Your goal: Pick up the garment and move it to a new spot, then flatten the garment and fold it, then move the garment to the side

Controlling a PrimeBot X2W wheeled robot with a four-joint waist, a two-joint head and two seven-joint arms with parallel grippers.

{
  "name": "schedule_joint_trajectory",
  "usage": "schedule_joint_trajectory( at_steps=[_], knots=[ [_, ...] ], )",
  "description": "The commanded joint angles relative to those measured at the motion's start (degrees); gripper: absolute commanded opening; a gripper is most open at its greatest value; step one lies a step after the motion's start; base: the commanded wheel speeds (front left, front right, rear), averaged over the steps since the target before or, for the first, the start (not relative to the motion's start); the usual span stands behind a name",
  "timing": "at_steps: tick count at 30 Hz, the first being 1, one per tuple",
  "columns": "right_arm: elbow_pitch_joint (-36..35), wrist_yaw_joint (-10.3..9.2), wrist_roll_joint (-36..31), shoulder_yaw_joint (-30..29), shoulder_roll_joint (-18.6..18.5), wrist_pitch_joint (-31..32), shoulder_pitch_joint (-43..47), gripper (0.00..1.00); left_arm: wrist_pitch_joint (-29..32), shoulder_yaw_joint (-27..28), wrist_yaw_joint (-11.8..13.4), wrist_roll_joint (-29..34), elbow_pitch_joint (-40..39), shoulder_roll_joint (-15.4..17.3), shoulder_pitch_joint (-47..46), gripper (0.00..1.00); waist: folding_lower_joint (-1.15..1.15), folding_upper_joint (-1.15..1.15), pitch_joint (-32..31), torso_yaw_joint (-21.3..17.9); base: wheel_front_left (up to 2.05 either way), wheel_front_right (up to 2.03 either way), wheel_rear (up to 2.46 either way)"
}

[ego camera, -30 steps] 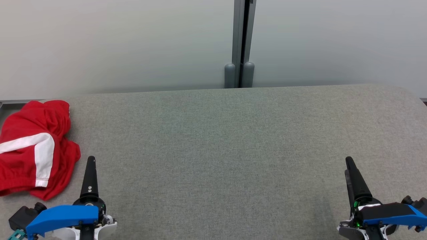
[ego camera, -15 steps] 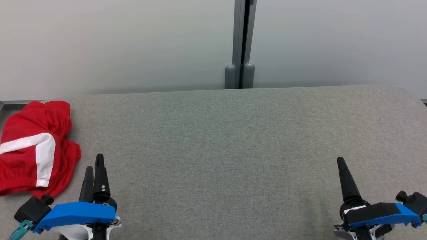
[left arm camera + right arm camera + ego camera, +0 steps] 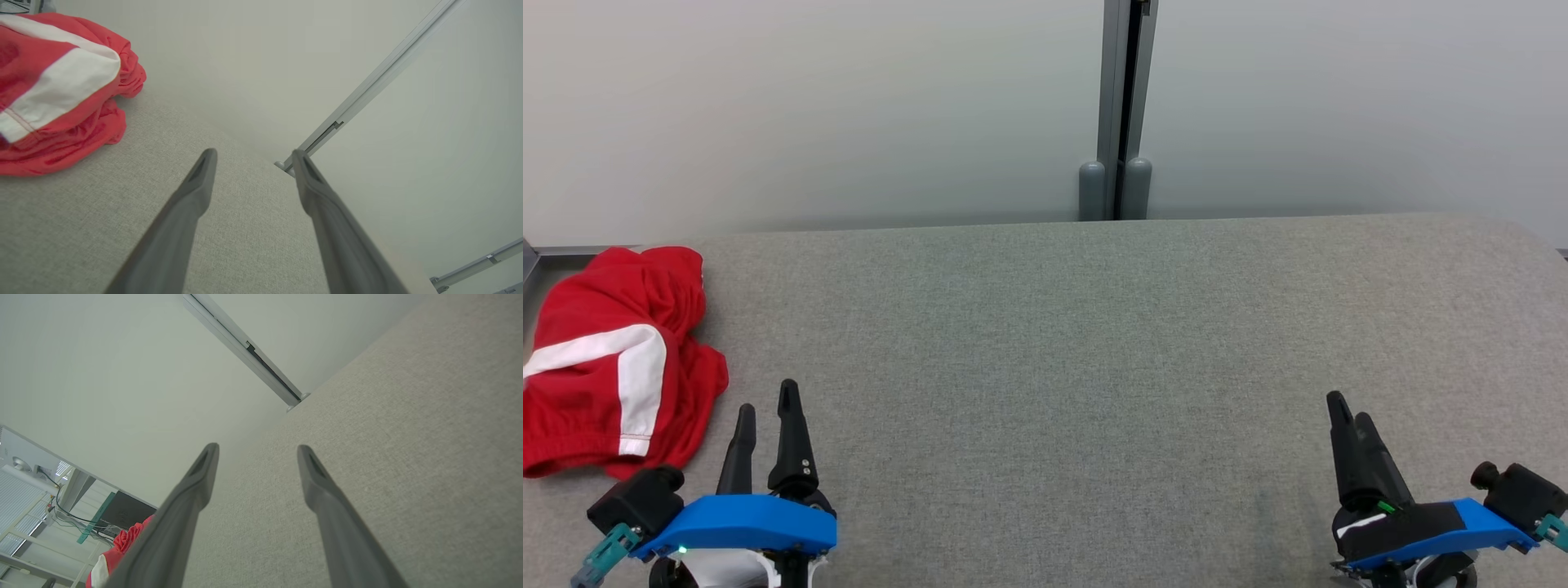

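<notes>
Garment: the red garment (image 3: pixel 580 408) with a white stripe lies crumpled in a heap at the left end of the grey cloth-covered table (image 3: pixel 1045 327). It runs past the head view's left border, so I cannot tell whether any of it overhangs the table.
Left gripper: the left gripper (image 3: pixel 766 400) has its fingers spread wide with nothing between them. It sits well above the table just beside the heap, tips clear of the cloth.
Right gripper: the right gripper (image 3: pixel 1349 407) is likewise spread and empty, over the table's right side and well apart from the garment.
Handling: it looks light, thin and limp — it will probably sag and trail when lifted. It is not fragile, and the table's cloth may drag on it.
Where to take hold: a raised ridge on the heap's near right side, closest to the left gripper, is easier to pinch than a flat layer. The stitched hem by the stripe's end looks firmer — likely the better grip for spreading.
Risk: a grip on one layer may let the bundle unroll and drop low.
</notes>
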Motion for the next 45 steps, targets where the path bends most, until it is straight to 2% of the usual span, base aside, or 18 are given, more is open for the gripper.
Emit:
schedule_joint_trajectory(
  at_steps=[1,16,30,45],
  knots=[
    [-0.3,0.11,-2.4,0.3,-0.5,-0.8,-0.3,1.00,-0.8,-0.3,0.5,2.9,-0.6,0.4,-1.3,1.00,0.00,0.00,-0.1,0.0,0.00,0.00,0.00],
    [1.3,0.13,-12.5,1.4,-0.6,-3.2,-0.3,1.00,-3.1,-1.4,1.3,13.2,1.6,0.8,-1.4,1.00,0.00,0.00,-0.2,0.0,0.00,0.00,0.00],
    [2.3,0.14,-20.0,2.1,-0.6,-5.0,-0.3,1.00,-4.9,-2.5,2.6,21.0,4.1,1.3,-2.1,1.00,0.00,0.00,-0.4,0.2,0.00,0.00,0.00],
    [3.3,0.16,-27.2,2.7,-0.7,-7.0,-0.1,1.00,-6.8,-2.7,2.7,27.8,5.8,1.7,-2.2,1.00,0.00,0.00,-0.6,0.4,0.00,0.00,0.00]
  ],
)
